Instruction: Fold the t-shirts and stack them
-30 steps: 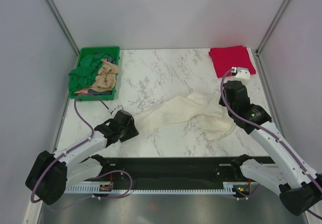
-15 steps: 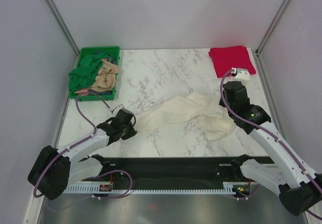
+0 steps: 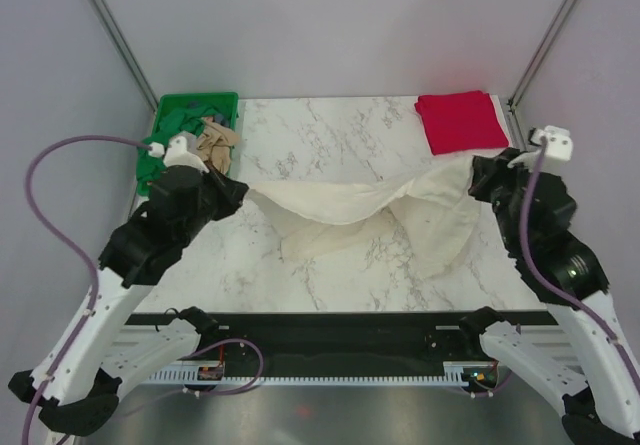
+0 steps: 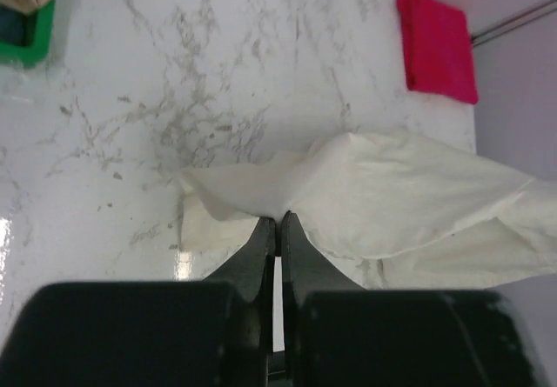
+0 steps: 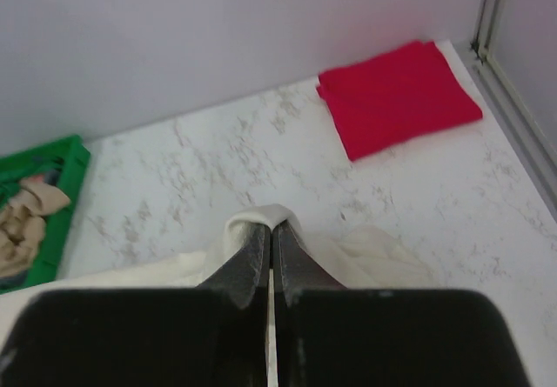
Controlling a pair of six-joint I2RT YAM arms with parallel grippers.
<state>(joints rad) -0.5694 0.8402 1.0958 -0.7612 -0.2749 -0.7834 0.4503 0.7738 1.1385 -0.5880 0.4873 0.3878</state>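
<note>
Stretching, top view: cream t-shirt (image 3: 350,205) held up across the mid-worktop (image 3: 330,135), long axis left to right, between left gripper (image 3: 238,191) and right gripper (image 3: 478,177); folded red t-shirt (image 3: 458,121) at far right corner.
Left wrist: jaws pinched closed on its left end.
Right wrist: jaws clamped on its right end, the arm nearer the red one.

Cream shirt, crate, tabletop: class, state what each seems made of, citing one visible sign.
Cream shirt: soft matte cloth, perhaps cotton knit; it sags and creases. Crate: green plastic, probably; stiff, evenly coloured rim. Tabletop: white with grey veins, slight sheen; marble or a marble-print laminate, cannot tell.
</note>
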